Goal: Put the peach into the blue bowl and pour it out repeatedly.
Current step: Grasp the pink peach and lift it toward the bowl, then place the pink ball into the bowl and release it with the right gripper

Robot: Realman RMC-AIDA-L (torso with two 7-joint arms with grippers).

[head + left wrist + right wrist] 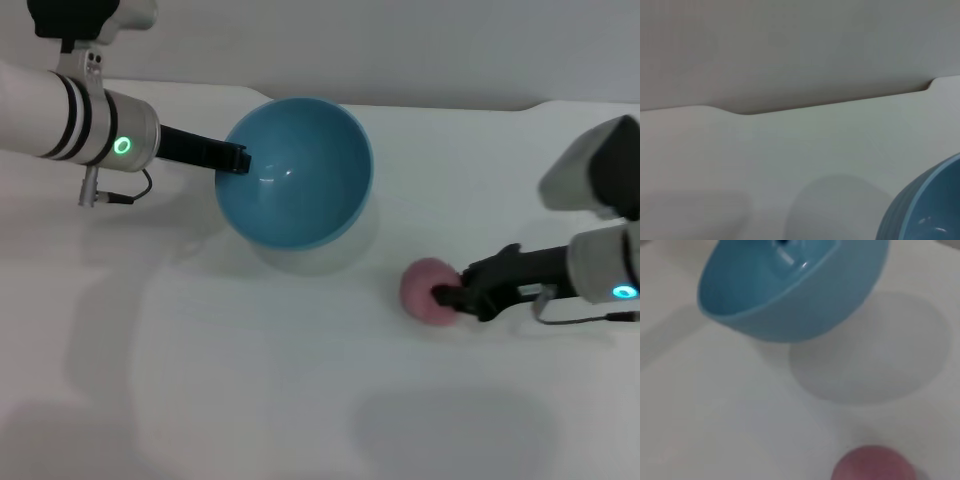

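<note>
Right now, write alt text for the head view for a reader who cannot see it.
The left gripper holds a blue bowl by its rim, lifted and tilted above a white table. To the right, the right gripper closes on a pink peach resting on the table, apart from the bowl.

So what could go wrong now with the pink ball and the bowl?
The left gripper holds the blue bowl by one edge of its rim, lifted and tilted above the table; it could slip or swing. The right gripper is at the side of the peach, which is round and sits on the table, so it might roll away or pop free. If lifted, the peach could miss the tilted bowl.
</note>
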